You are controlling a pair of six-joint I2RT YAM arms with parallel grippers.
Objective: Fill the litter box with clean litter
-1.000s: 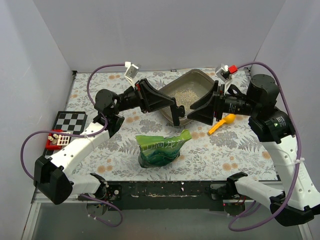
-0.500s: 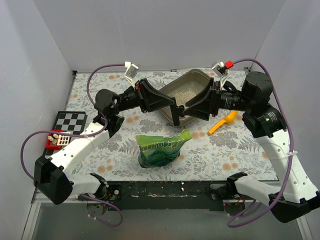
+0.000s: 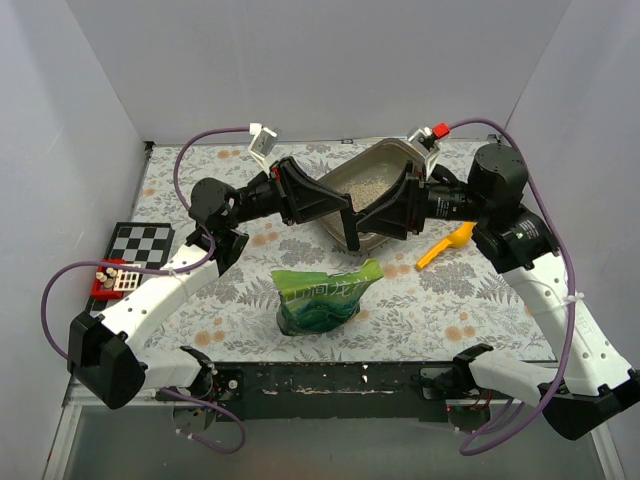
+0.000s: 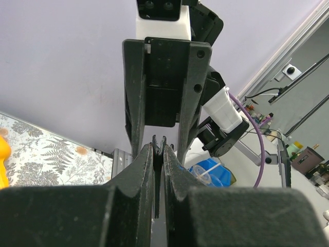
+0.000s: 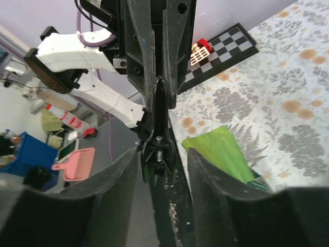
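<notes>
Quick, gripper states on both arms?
Left gripper: shut on a small black clip.
Right gripper: open, straddling the same clip, not clamped.

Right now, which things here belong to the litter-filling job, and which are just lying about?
Job: shallow grey-brown plastic litter box; pale beige litter granules in it; left claw and right claw at a small black clip; probably the glossy green bag and yellow-orange plastic scoop.
Lying about: black-and-white checkerboard card; red block with white grid.

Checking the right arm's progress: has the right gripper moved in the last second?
Yes. The right gripper has shifted left, away from the yellow scoop and toward the black clip in the left gripper.
</notes>
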